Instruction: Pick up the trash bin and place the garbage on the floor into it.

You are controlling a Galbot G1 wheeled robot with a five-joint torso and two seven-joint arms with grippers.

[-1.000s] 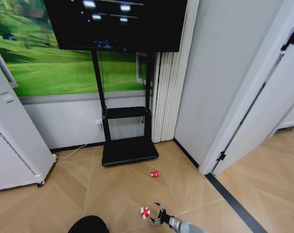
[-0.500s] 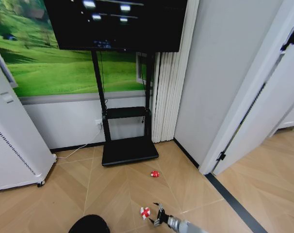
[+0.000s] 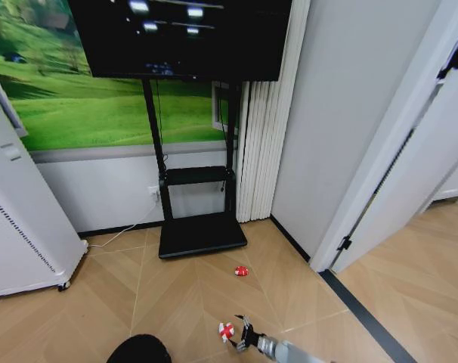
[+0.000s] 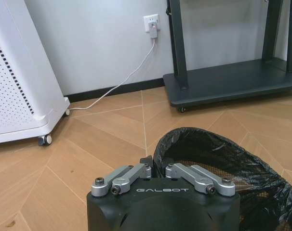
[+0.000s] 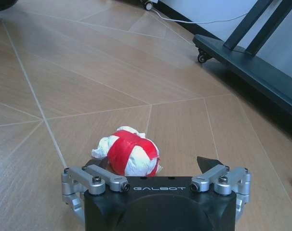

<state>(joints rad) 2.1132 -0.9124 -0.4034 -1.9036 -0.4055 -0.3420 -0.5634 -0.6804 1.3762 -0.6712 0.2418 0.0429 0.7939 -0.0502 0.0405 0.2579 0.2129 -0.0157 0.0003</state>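
Two red-and-white wads lie before the TV stand (image 3: 202, 234): the far wad (image 3: 242, 271) alone, the near wad (image 5: 128, 157) just ahead of the right gripper's (image 5: 154, 168) wide-open fingers. The left gripper (image 4: 156, 169) is clamped on the one trash bin's (image 4: 242, 166) rim.

Both grippers: black housing w/ white GALBOT mark, silver linkages, dark screws.

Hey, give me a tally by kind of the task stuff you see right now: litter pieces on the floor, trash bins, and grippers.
Red-and-white litter pieces: 2, one just ahead of the right gripper's open fingers, one farther off near the TV stand
Trash bin: 1, black, lined with a bag
Grippers: 2, left gripper on the bin's rim, right gripper low at the floor
Total: 5
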